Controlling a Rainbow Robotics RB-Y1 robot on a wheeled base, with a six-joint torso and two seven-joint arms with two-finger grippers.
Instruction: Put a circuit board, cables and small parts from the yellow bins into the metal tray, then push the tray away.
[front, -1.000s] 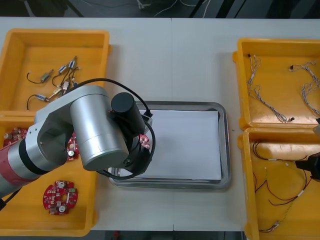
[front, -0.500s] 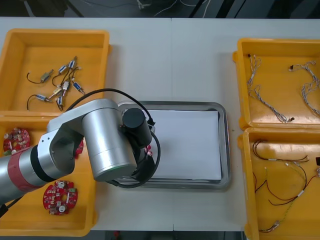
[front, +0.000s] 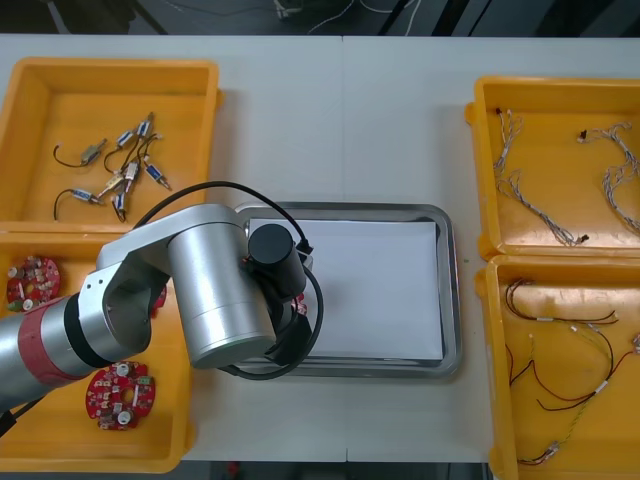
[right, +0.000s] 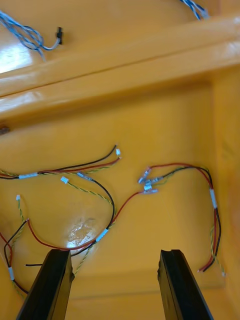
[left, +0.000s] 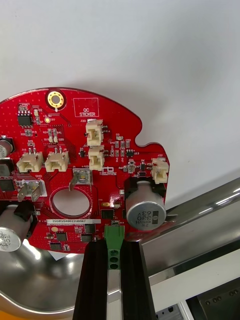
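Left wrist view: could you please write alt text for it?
The left gripper is shut on the green connector of a round red circuit board, holding it over the shiny rim and white inside of the metal tray.

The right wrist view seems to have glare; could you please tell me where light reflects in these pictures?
Right wrist view: a white glare patch on the yellow bin's floor beyond the open right gripper, among the cables. Left wrist view: the metal tray's rim mirrors light beside the circuit board the left gripper holds.
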